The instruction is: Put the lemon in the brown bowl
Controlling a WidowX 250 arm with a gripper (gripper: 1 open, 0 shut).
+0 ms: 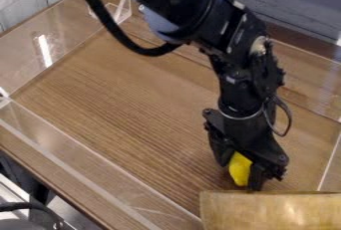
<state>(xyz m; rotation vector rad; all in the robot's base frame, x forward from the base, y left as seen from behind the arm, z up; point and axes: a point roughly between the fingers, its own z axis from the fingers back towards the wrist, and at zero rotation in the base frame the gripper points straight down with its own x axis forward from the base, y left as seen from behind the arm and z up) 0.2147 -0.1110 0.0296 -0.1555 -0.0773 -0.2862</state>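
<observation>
Holding the lemon (240, 168) upright between downward-pointing fingers (241, 170), the gripper hangs just above the surface (120, 105), with the brown bowl (273, 212) just below-right in view, rim nearly touching.

Bright yellow lemon (240, 168) glowing against the matte black gripper (245, 166) and black arm (200, 20). Light tan brown bowl (273, 212) with fine pale grain at the bottom edge. Under it all, a mid-brown table (120, 105) striped with straight wood grain.
</observation>
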